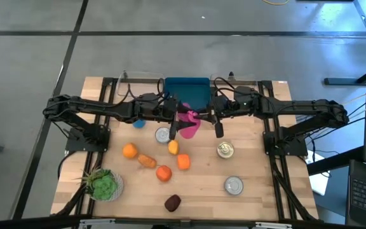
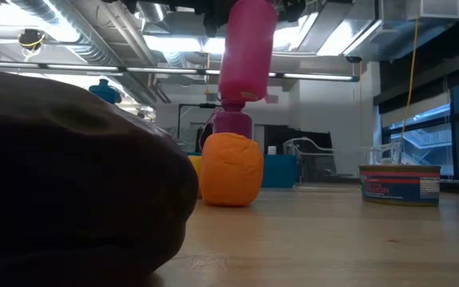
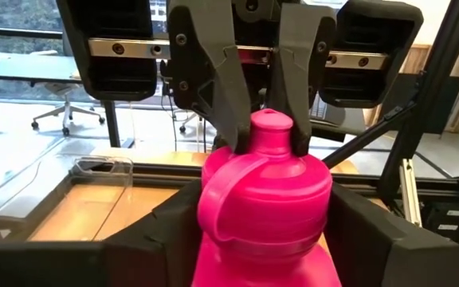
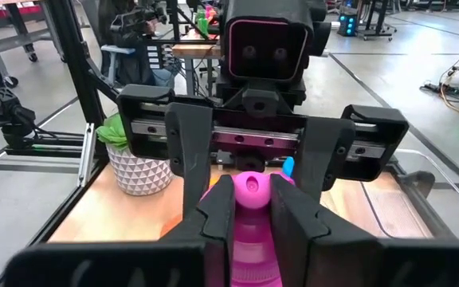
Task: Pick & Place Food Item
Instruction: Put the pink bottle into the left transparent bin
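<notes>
Pink bottle [image 1: 189,123] held in the air between both pincers, above the surface [image 1: 253,172]. Right pincer [image 3: 265,131] pinches the bottle's cap end; left pincer [image 4: 249,203] has its fingers either side of the other end, touching it, firmness of grip unclear. An orange food piece [image 2: 231,169] lies below the bottle.

a robotics lab or workshop: bare concrete floor [image 1: 170,16], exposed ceiling ducts [image 2: 94,32], metal-framed workbenches [image 4: 30,96], an office chair [image 3: 66,108] past the table [image 1: 259,191]
</notes>
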